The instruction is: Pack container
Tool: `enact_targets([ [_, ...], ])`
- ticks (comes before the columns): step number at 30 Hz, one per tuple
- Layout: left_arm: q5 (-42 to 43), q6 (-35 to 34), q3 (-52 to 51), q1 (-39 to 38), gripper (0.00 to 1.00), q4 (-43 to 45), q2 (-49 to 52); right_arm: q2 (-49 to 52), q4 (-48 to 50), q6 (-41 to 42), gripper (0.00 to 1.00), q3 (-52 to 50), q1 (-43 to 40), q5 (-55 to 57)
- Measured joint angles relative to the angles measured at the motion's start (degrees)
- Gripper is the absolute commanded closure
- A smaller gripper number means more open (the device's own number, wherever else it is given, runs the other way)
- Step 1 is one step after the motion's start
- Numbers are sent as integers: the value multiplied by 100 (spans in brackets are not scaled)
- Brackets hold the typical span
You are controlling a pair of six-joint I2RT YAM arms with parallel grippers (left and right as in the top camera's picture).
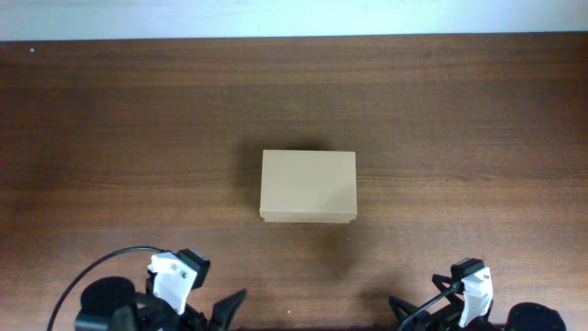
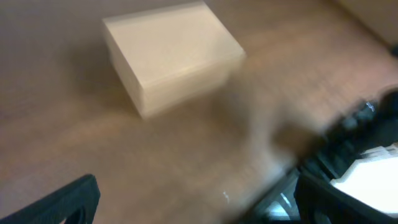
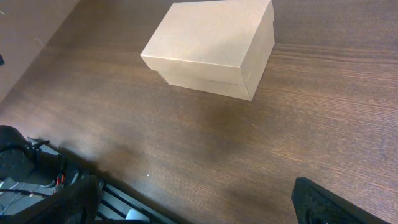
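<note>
Container [image 1: 308, 188], a plain tan cardboard carton with its lid down, sits at the middle of the dark wooden table [image 1: 110, 138], its long axis running left to right. It lies on the far side of both arms and between them: right of the left gripper [image 2: 199, 202], left of the right gripper [image 3: 199, 202], neither clearly nearer. Both grippers hang at the near edge, jaws spread wide, holding nothing. No label, brand or writing shows on it.

Black arms [image 1: 103, 305], white housings [image 1: 173, 274] (black cable [image 1: 124, 250] loops).
</note>
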Motion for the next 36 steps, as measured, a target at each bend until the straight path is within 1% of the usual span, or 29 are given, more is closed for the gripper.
enact_targets([
  [3, -197, 179, -264, 103, 0, 1132, -197, 0, -7, 17, 1, -2, 0, -15],
  [6, -380, 551, -1010, 103, 0, 2184, -271, 0, -7, 22, 1, -4, 0, -15],
  [7, -527, 634, -1403, 107, 0, 2638, -304, 0, -7, 20, 1, -4, 0, -15],
  [11, -793, 723, -2511, 107, 0, 3803, -560, 0, -11, 17, 1, -7, 0, -17],
  [13, -822, 745, -2883, 107, 0, 4059, -680, 0, -15, 17, 1, -7, 0, -22],
  [14, -844, 761, -3152, 107, 0, 4155, -820, 0, -11, 17, 1, -7, 0, -33],
  [20, -866, 756, -3812, 107, 0, 4197, -1558, 0, -17, 24, 1, -7, 0, -35],
  [23, -868, 638, -4113, 107, 0, 4205, -1849, 0, -13, 20, 1, -7, 0, -35],
  [36, -881, 560, -4118, 107, 0, 4212, -1864, 0, -13, 20, 1, -9, 0, -35],
])
